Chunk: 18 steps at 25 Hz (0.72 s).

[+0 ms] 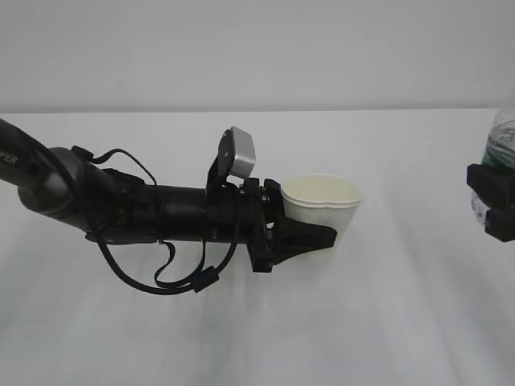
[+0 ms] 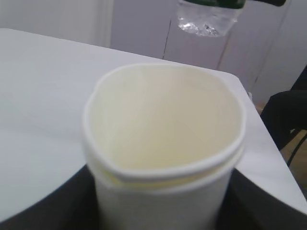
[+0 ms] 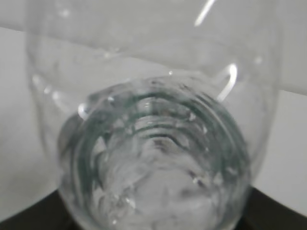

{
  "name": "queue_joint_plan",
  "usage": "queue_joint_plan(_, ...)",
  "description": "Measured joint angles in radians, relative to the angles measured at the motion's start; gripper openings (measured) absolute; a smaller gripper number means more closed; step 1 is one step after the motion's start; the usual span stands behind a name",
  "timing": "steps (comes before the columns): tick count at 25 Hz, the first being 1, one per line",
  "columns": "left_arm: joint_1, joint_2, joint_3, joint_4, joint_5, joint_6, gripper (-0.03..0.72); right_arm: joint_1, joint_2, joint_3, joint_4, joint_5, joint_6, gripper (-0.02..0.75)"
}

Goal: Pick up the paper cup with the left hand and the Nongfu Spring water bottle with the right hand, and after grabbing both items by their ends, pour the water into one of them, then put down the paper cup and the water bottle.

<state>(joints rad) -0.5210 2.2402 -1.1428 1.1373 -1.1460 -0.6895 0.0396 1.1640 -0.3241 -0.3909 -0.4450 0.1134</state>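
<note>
Squeezing hard, left hand (image 1: pixel 310 237) has paper cup (image 1: pixel 323 205) clamped, rim dented oval, lifted over white table (image 1: pixel 241 338). Right hand (image 1: pixel 492 201) grips Nongfu Spring water bottle (image 1: pixel 503 137) at far right, well apart. Risks: cup buckles/slips, pour misses narrowed mouth.

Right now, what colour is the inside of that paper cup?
Plain pale cream, with no print; the paper cup shows it best in the left wrist view.
</note>
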Motion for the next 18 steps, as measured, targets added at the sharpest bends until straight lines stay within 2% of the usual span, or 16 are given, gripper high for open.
queue_joint_plan(4,-0.029,0.0,-0.004,0.002,0.0,0.0,0.429,0.0,-0.084,-0.042,-0.044,0.144,0.001,0.401)
queue_joint_plan(7,-0.039,0.0,-0.028,0.026,0.0,0.0,0.429,0.0,-0.111,-0.049,-0.064,0.185,0.001,0.401)
queue_joint_plan(18,-0.041,0.0,-0.082,0.088,-0.005,0.022,0.429,0.0,-0.104,-0.049,-0.092,0.23,0.002,0.4)
